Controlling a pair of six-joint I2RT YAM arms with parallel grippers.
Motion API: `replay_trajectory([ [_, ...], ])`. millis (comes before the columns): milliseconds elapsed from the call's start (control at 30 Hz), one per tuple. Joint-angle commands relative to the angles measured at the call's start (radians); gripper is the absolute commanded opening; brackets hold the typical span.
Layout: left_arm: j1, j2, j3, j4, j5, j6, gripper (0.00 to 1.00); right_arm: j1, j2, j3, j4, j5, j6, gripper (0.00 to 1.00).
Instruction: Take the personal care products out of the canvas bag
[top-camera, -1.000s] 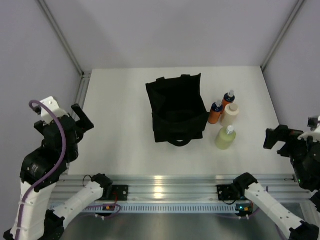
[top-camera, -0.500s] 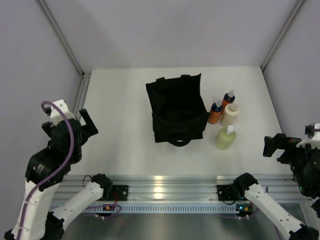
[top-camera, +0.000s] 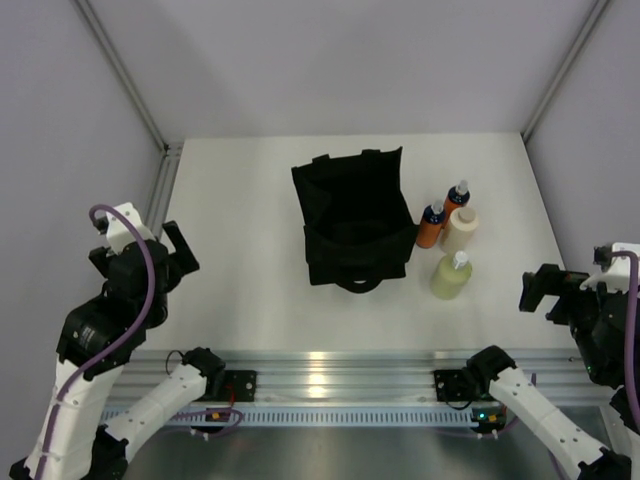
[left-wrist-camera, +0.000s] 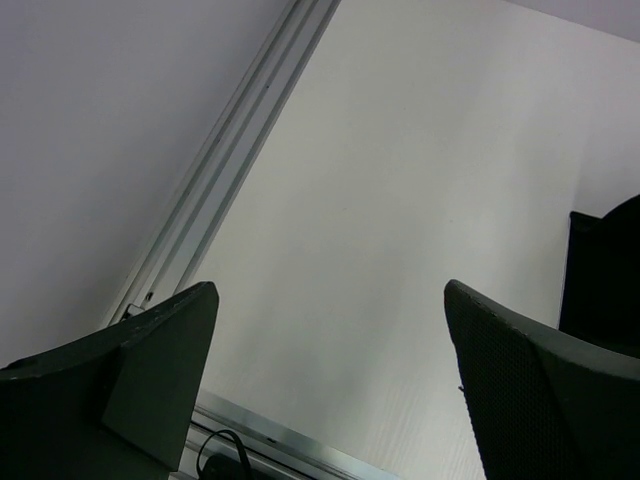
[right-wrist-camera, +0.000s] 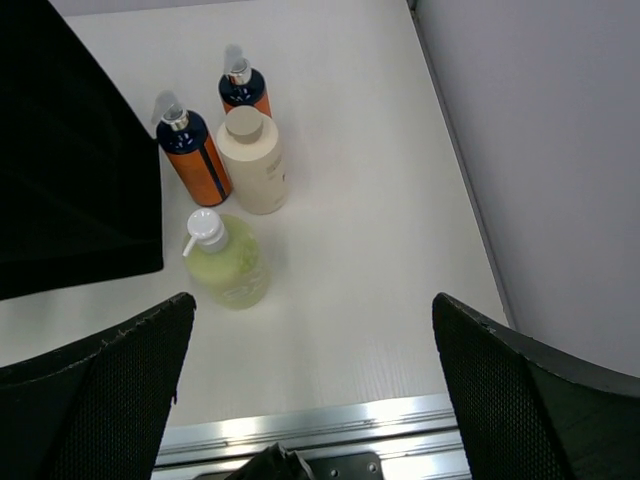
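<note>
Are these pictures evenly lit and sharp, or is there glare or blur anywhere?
Top view: soft, even light, a bright glare patch on the metal rail, and the canvas bag almost featureless black. Right wrist view: the nearer orange bottle has a hazy clear cap. Left wrist view: the near fingers look dark.

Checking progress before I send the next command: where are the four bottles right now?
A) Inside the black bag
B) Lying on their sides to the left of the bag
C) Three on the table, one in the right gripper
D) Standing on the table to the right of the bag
D: the top view shows an orange bottle, a second orange bottle, the cream bottle and the yellow-green bottle upright on the table, right of the black bag.
</note>
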Motion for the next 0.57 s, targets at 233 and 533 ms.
replay_trajectory([
  [233,0.002,0.042,0.002,0.052,-0.009,-0.007,0.99,-0.012,0.032,0.016,0.036,0.067,-0.013,1.00],
  [533,0.002,0.065,0.002,0.067,-0.007,-0.006,0.99,-0.012,0.043,-0.001,0.047,0.071,-0.007,0.99],
])
